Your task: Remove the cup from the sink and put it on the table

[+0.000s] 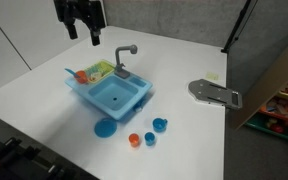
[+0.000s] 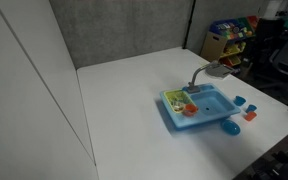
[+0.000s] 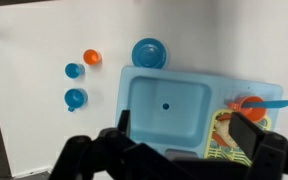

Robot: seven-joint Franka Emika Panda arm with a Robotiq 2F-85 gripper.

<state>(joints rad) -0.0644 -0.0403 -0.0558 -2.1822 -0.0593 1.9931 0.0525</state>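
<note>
A round blue plate (image 1: 105,128) is seen lying flat near an orange cup (image 1: 134,139) and a small blue cup (image 1: 150,138), which are set side by side. A grey plate with holes (image 1: 216,93) is laid well apart from them, near a cardboard panel (image 1: 274,80).

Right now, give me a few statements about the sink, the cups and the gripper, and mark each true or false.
1. The sink has a cup in its basin. False: the basin is empty.
2. The cup stands on the table. True.
3. The gripper is shut on the cup. False: it is open, raised above the table, holding nothing.
4. The blue plate lies on the table beside the sink. True.
</note>
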